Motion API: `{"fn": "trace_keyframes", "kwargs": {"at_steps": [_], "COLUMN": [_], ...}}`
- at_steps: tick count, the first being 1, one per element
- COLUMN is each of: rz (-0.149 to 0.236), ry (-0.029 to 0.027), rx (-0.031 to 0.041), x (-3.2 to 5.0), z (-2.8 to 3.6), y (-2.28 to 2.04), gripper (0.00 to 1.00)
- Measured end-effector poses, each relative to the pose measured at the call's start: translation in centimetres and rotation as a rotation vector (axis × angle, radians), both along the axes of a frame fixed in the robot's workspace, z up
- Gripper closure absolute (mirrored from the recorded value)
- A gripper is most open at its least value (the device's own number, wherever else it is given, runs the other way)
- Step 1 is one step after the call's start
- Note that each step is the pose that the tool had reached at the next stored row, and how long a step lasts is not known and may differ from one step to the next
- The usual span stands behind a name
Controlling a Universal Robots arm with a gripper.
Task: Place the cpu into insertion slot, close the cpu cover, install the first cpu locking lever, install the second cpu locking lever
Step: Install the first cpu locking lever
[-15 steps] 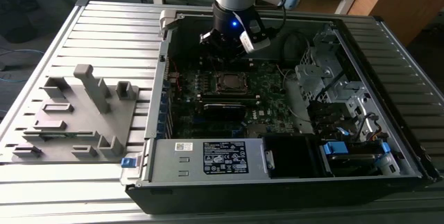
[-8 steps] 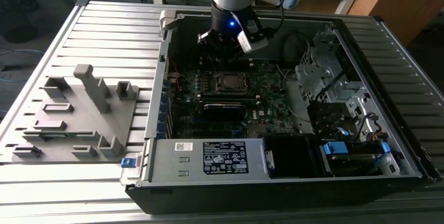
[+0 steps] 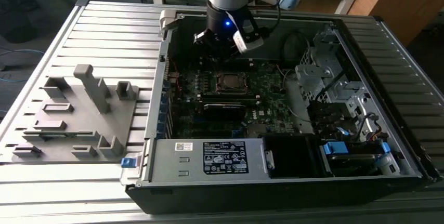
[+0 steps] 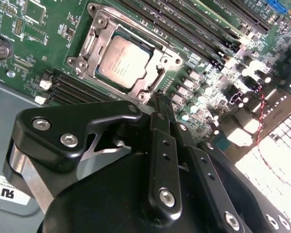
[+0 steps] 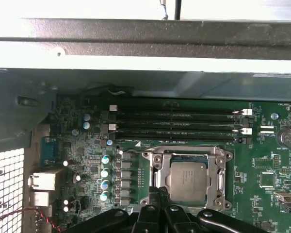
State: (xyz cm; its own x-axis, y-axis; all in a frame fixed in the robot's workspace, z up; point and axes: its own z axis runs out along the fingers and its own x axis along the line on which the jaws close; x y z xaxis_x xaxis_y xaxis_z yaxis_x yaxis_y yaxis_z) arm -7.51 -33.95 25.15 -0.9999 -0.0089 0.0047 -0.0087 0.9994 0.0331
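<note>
Green motherboard (image 5: 254, 162), dull silvery square cpu (image 5: 186, 180)

Exterior view high, apparently angled down; both wrist views close, share cpu (image 4: 123, 62) (image 5: 186, 181).

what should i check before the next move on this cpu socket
1. cpu lying flat in the insertion slot: ok
2. cpu cover down around the cpu: ok
3. both locking levers latched: cannot tell
4. jaws shut with nothing between them: ok
5. jaws at the socket's edge, off the cpu face: ok
6. long black memory slots apart from the jaws: ok
</note>
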Motion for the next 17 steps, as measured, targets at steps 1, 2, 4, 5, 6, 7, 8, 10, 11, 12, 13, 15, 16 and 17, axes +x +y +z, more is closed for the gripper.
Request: {"fn": "trace_keyframes", "kwargs": {"at_steps": [1,2,4,5,6,7,8,10,11,12,13,15,16,17], "rz": [0.0,0.0,0.0,0.0,0.0,0.0,0.0,0.0,0.0,0.0,0.0,0.0,0.0,0.0], "ry": [-0.0001,-0.0001,-0.0002,-0.0001,-0.0002,-0.0003,-0.0008,-0.0023,-0.003,-0.0035,-0.0041,-0.005,-0.0052,-0.0054], "rx": [0.0017,0.0034,0.0048,0.0049,0.005,0.0051,0.0051,0.0049,0.005,0.0049,0.0049,0.0049,0.005,0.005], "x": [0.0,0.0,0.0,0.0,0.01,-0.02,-0.16,-0.66,-0.93,-1.2,-1.46,-1.95,-2.11,-2.23], "z": [0.13,0.3,0.52,0.56,0.56,0.55,0.56,0.55,0.55,0.54,0.53,0.52,0.52,0.51], "y": [0.0,0.0,0.0,0.01,0.01,0.01,0.0,0.0,0.0,0.0,0.0,0.0,0.0,0.01], "gripper": [0.9,0.9,0.9,0.9,0.9,0.9,0.9,0.9,0.9,0.9,0.9,0.9,0.9,0.9]}}
